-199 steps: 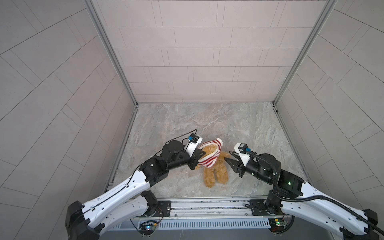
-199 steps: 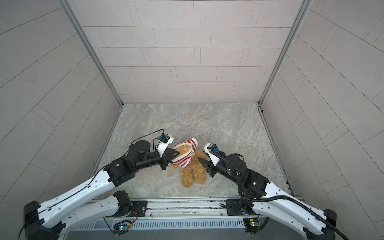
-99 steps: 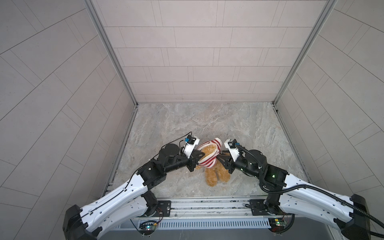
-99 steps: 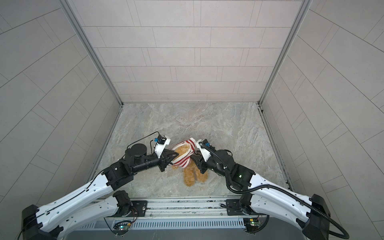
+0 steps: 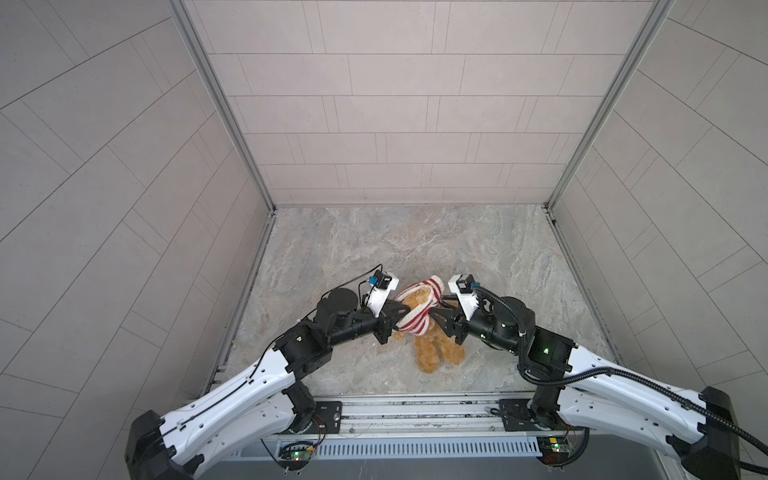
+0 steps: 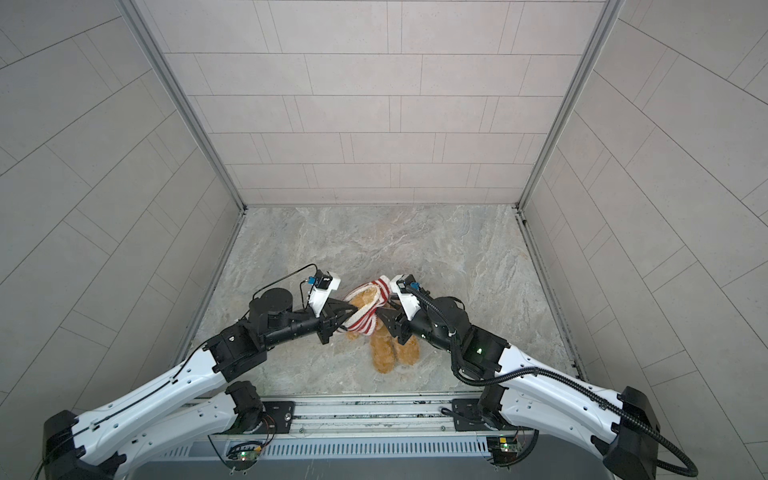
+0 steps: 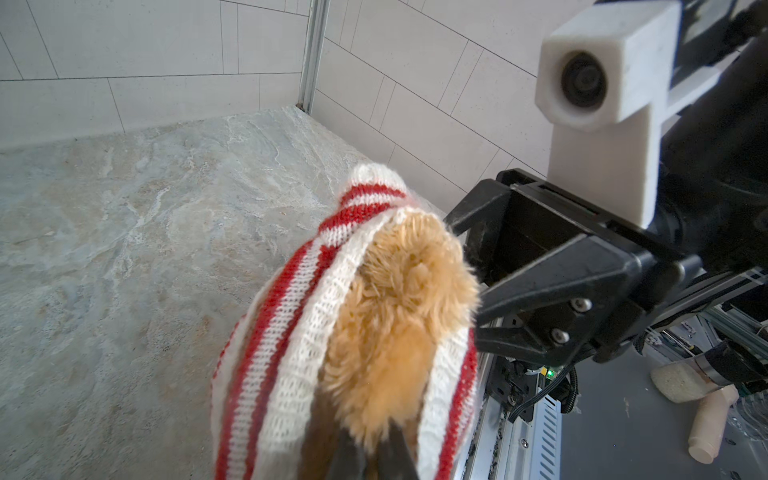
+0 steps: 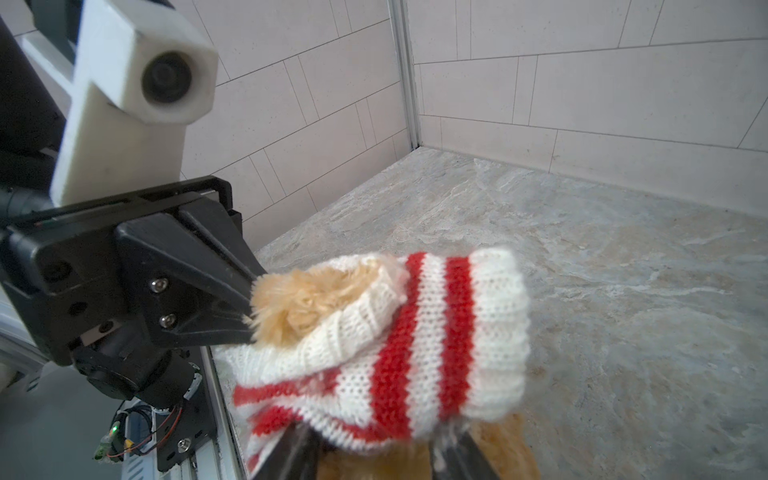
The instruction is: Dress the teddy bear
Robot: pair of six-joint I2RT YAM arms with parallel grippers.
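The teddy bear (image 5: 438, 349) (image 6: 390, 349) lies near the front of the marble floor with its legs toward the rail. A red-and-white striped sweater (image 5: 417, 328) (image 6: 368, 323) covers its head and upper body. My left gripper (image 5: 400, 314) (image 6: 352, 309) (image 7: 372, 457) (image 8: 252, 309) is shut, pinching the bear's fur (image 7: 399, 299) (image 8: 307, 299) in the sweater's opening (image 7: 282, 332). My right gripper (image 5: 437, 318) (image 6: 381, 318) (image 8: 374, 453) reaches in from the other side. Its jaws stand apart at the sweater's hem (image 8: 436, 332), their tips hidden beneath the knit.
Tiled walls close the marble floor (image 5: 415, 249) on three sides. A metal rail (image 5: 415, 409) runs along the front edge. The two wrists and their white cameras (image 7: 590, 87) (image 8: 137, 70) stand apart with the sweater between them.
My right gripper has swung in from the right and reached the sweater and the bear. The left gripper has kept its pinch and shifted slightly left.
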